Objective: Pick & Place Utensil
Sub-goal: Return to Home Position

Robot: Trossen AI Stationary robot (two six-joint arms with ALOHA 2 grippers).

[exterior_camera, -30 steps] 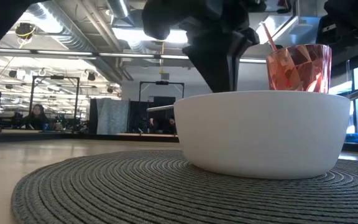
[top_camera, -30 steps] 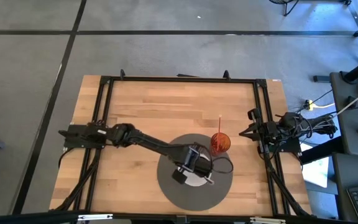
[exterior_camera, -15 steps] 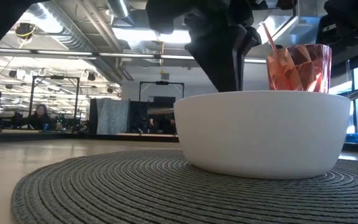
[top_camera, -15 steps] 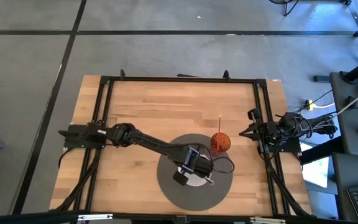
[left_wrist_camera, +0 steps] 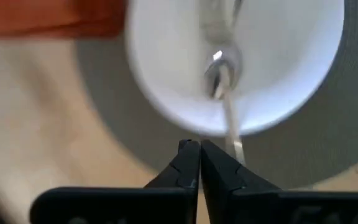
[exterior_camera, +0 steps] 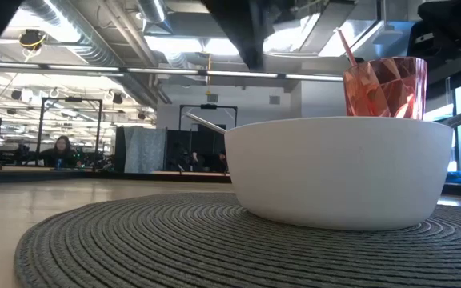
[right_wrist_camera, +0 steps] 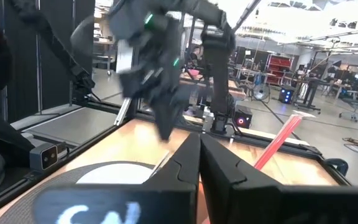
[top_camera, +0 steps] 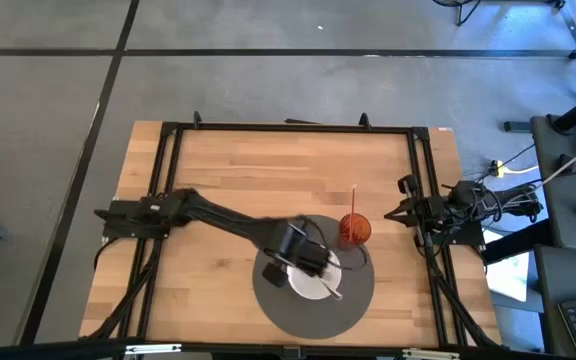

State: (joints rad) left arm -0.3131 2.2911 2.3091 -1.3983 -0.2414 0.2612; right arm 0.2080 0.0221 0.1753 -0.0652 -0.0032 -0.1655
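Observation:
A white bowl [top_camera: 318,283] stands on a round grey woven mat [top_camera: 268,302]. A metal spoon [left_wrist_camera: 221,73] lies in the bowl, its handle [left_wrist_camera: 234,138] leaning out over the rim. In the low view a thin metal end [exterior_camera: 205,124] shows above the bowl's [exterior_camera: 338,172] rim. My left gripper [top_camera: 308,258] hovers shut above the bowl's edge; in its wrist view the shut fingers [left_wrist_camera: 199,157] point down at the handle, clear of it. My right gripper [right_wrist_camera: 199,149] is shut and waits at the table's right edge [top_camera: 410,212].
A red faceted cup [top_camera: 355,229] with a pink straw [top_camera: 354,200] stands just beyond the bowl's far right side, on the mat's edge. Black frame rails [top_camera: 168,180] run along the table's sides. Bare wood [top_camera: 268,175] lies toward the far edge.
My left gripper has risen out of the bowl and drawn back toward the table's left and far side; in the low view its fingers have moved up toward the picture's top edge. The spoon has stayed in the bowl, its handle now showing above the rim.

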